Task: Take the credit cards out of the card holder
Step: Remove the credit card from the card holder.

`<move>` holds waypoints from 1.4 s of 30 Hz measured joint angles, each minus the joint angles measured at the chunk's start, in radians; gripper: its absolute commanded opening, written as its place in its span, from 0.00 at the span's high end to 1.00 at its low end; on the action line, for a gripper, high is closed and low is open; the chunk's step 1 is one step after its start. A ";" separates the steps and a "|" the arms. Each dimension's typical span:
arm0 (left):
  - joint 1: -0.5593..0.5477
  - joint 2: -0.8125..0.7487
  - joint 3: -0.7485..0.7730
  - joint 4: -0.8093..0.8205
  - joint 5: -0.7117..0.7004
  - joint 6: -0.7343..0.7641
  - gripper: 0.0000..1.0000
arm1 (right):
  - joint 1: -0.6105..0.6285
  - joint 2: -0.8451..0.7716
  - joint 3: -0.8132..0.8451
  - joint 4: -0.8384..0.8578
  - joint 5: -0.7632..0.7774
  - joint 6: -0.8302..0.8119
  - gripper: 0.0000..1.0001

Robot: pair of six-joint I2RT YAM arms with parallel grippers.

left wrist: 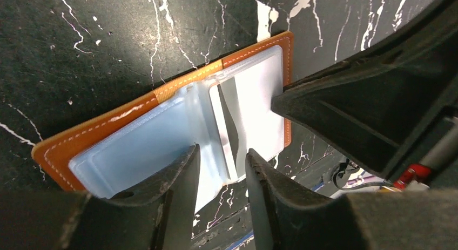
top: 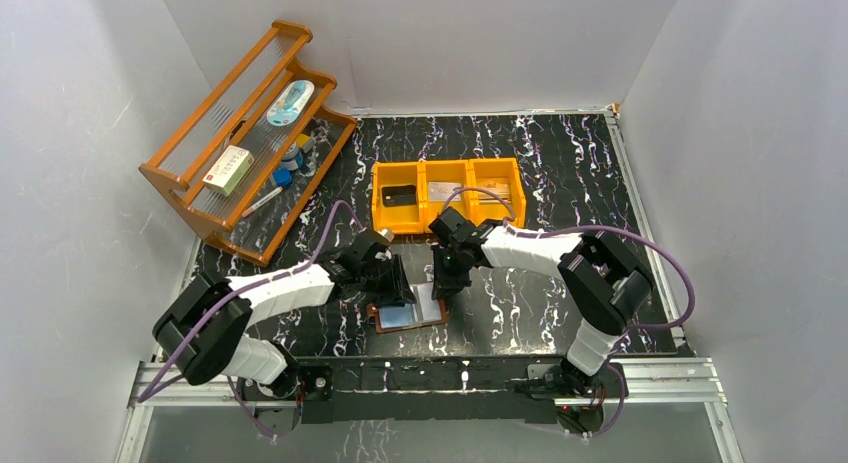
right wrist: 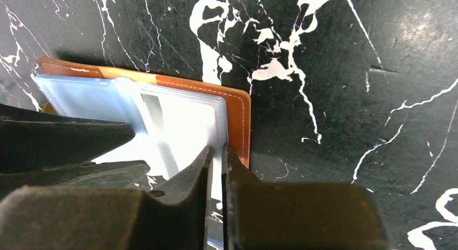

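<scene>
Right gripper (right wrist: 216,166) nearest: jaws nipped on thin pale edge (right wrist: 215,217) at card holder (right wrist: 237,117) outer pocket; card or sleeve, unclear. Left gripper (left wrist: 221,174) parted over holder's fold, not holding it. Credit cards (top: 398,195) in orange bin (top: 447,167) beyond holder.

Both arms are crowding the card holder (top: 405,318). The left end effector (left wrist: 222,158) is hanging over its middle pockets and the right end effector (right wrist: 217,153) is covering its right edge, leaving only a slim gap between them. The orange bin (top: 447,195) is blocking the way just behind. Bare worktop (top: 515,313) is lying open to the right, and the wooden rack (top: 250,143) is standing well apart at far left.
</scene>
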 measured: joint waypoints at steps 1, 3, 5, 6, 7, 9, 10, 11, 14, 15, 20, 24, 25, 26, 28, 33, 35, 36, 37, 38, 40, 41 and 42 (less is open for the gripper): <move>0.000 0.010 0.000 0.003 0.002 -0.005 0.64 | 0.002 0.000 0.000 -0.001 0.007 0.003 0.89; 0.000 0.028 0.000 0.010 0.007 -0.016 0.62 | 0.003 -0.001 0.000 -0.001 0.011 0.017 0.95; 0.000 0.034 0.000 0.017 0.008 -0.029 0.60 | 0.003 -0.002 -0.002 -0.001 0.011 0.027 0.98; 0.000 0.034 -0.002 0.025 0.009 -0.037 0.59 | 0.003 -0.003 -0.005 0.001 0.009 0.028 0.98; 0.000 0.034 -0.004 0.034 0.010 -0.045 0.59 | 0.002 -0.006 -0.010 0.006 0.006 0.032 0.98; 0.000 0.039 -0.006 0.050 0.014 -0.057 0.66 | 0.000 -0.013 -0.026 0.028 -0.003 0.040 0.98; 0.000 0.045 -0.006 0.056 0.018 -0.061 0.67 | -0.001 -0.015 -0.035 0.042 -0.014 0.045 0.98; 0.000 0.056 -0.006 0.062 0.021 -0.066 0.68 | -0.002 -0.016 -0.043 0.056 -0.026 0.049 0.98; 0.001 0.069 -0.008 0.069 0.026 -0.084 0.69 | -0.008 -0.019 -0.061 0.087 -0.049 0.059 0.98; 0.001 0.068 -0.009 0.069 0.024 -0.091 0.68 | -0.010 -0.019 -0.063 0.090 -0.056 0.062 0.98; -0.001 0.008 -0.062 0.085 -0.008 -0.147 0.65 | -0.013 -0.010 -0.067 0.109 -0.084 0.075 0.98; -0.004 -0.067 -0.116 0.085 -0.049 -0.197 0.73 | -0.011 -0.002 -0.069 0.128 -0.109 0.082 0.98; -0.005 -0.080 -0.125 0.084 -0.057 -0.206 0.80 | -0.011 -0.001 -0.072 0.133 -0.113 0.084 0.98; -0.006 -0.087 -0.129 0.082 -0.063 -0.215 0.82 | -0.011 -0.001 -0.073 0.135 -0.115 0.086 0.98; -0.007 -0.086 -0.131 0.080 -0.072 -0.224 0.81 | -0.011 -0.001 -0.073 0.136 -0.116 0.089 0.98; -0.007 -0.055 -0.129 0.092 -0.071 -0.229 0.79 | -0.012 0.000 -0.074 0.137 -0.119 0.095 0.98; -0.007 -0.045 -0.122 0.095 -0.071 -0.229 0.78 | -0.013 0.000 -0.074 0.138 -0.120 0.096 0.98; -0.006 -0.041 -0.119 0.096 -0.068 -0.230 0.78 | -0.013 0.000 -0.074 0.138 -0.120 0.096 0.98; -0.006 -0.038 -0.117 0.098 -0.066 -0.230 0.77 | -0.013 0.000 -0.074 0.138 -0.120 0.096 0.98; -0.006 -0.037 -0.117 0.101 -0.065 -0.230 0.77 | -0.013 0.000 -0.074 0.138 -0.120 0.096 0.98; -0.006 -0.034 -0.117 0.108 -0.061 -0.229 0.78 | -0.013 0.000 -0.074 0.139 -0.121 0.096 0.98; -0.006 -0.027 -0.117 0.115 -0.058 -0.230 0.79 | -0.013 0.000 -0.074 0.139 -0.121 0.095 0.98; -0.005 -0.023 -0.117 0.122 -0.053 -0.230 0.80 | -0.014 0.000 -0.074 0.138 -0.121 0.095 0.98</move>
